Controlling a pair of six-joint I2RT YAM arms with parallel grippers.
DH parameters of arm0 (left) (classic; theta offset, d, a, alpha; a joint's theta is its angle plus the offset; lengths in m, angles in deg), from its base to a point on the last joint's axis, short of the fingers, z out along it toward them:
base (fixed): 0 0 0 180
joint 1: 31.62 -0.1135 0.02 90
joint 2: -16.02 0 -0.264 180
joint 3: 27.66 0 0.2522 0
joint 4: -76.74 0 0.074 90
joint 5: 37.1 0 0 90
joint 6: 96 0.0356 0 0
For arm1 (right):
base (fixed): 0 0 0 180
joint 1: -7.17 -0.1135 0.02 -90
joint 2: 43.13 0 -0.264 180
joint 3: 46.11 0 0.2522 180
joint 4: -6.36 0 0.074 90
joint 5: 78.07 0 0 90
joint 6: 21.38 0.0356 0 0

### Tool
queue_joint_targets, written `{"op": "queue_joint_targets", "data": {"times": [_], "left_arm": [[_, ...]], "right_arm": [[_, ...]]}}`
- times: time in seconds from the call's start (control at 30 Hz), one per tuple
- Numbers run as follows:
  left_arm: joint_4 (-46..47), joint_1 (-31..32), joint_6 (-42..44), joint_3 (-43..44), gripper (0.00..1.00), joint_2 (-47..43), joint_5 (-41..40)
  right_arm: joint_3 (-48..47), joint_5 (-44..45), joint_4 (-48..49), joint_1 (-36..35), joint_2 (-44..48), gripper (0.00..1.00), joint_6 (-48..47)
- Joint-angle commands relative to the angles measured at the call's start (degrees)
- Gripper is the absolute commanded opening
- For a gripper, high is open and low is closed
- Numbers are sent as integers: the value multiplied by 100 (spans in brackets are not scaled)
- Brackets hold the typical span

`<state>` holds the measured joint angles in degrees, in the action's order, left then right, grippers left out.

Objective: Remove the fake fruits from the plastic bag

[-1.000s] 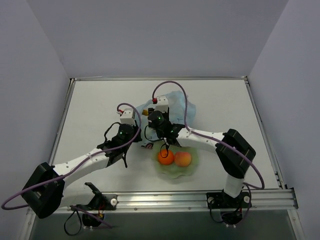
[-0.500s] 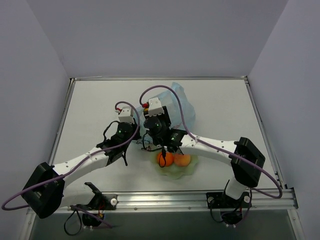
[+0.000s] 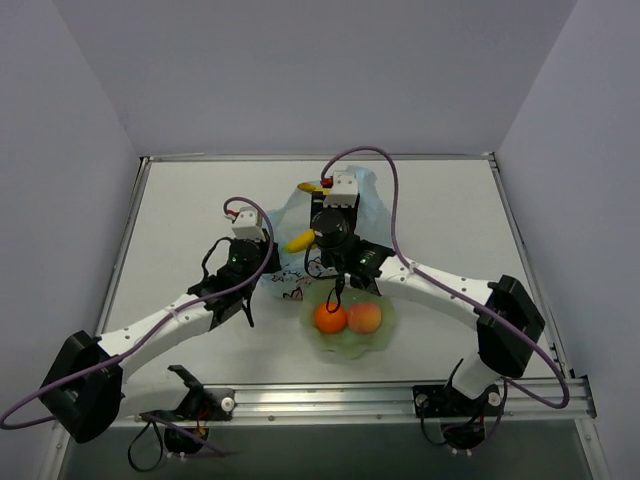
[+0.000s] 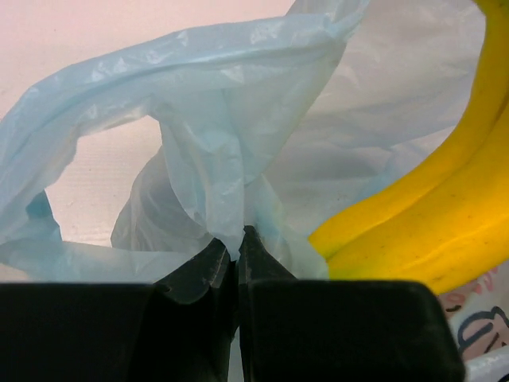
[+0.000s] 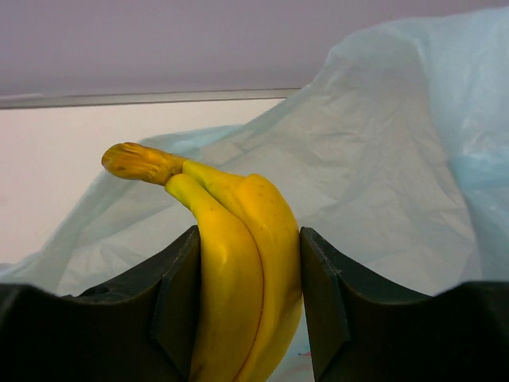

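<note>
My right gripper (image 5: 248, 239) is shut on the yellow bananas (image 5: 238, 263) and holds them at the mouth of the light-blue plastic bag (image 5: 382, 175). In the top view the bananas (image 3: 299, 241) stick out to the left under the right gripper (image 3: 322, 232), above the bag (image 3: 290, 215). My left gripper (image 4: 235, 239) is shut on a fold of the bag (image 4: 215, 159), with the bananas (image 4: 429, 231) close on its right. The left gripper (image 3: 262, 272) sits at the bag's near-left edge. An orange (image 3: 331, 318) and a peach-pink fruit (image 3: 364, 318) lie in the pale green bowl (image 3: 352, 345).
The bowl stands just near of the bag, under the right forearm. The table's metal rail (image 3: 380, 398) runs along the near edge. Purple cables arc over both wrists.
My right gripper was already shut on the bananas at the bag and has risen with them, lifted out to the left. The left gripper has stayed shut on the bag.
</note>
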<state>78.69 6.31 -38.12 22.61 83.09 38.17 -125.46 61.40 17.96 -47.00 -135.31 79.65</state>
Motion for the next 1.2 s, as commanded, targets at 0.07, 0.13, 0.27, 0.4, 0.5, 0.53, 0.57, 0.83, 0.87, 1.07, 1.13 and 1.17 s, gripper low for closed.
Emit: {"op": "queue_joint_targets", "data": {"times": [0.07,0.13,0.27,0.4,0.5,0.53,0.57,0.83,0.87,1.07,1.13,1.17], "left_arm": [[353,-58,-58,225,2,-1,127],[433,-58,21,225,2,139,180],[538,-102,48,225,2,298,206],[653,-128,13,251,2,368,303],[680,-190,-58,339,2,360,399],[680,-190,-66,383,2,360,417],[680,-198,-75,418,2,368,417],[601,-260,-40,778,2,395,409],[583,-260,-31,778,2,377,391],[495,-251,-22,665,2,140,400],[460,-243,-14,612,2,44,400],[451,-242,-14,551,2,8,400]], "right_arm": [[-342,-1333,206,240,1201,0,1190],[-271,-1860,83,311,1491,0,1497],[-148,-2661,-242,364,1835,0,1753],[308,-3215,-602,320,2335,0,1728],[825,-3707,-1250,249,2985,0,1613],[941,-3760,-1462,214,3283,0,1631],[1081,-3830,-1638,118,3442,0,1631],[2435,-3401,-3274,38,4866,0,1990],[2480,-3305,-3327,38,4911,0,2035],[2752,-2549,-3626,47,4438,0,2560],[2866,-2033,-3793,-5,4349,0,2825],[3023,-1890,-3819,-14,4375,0,3139]]}}
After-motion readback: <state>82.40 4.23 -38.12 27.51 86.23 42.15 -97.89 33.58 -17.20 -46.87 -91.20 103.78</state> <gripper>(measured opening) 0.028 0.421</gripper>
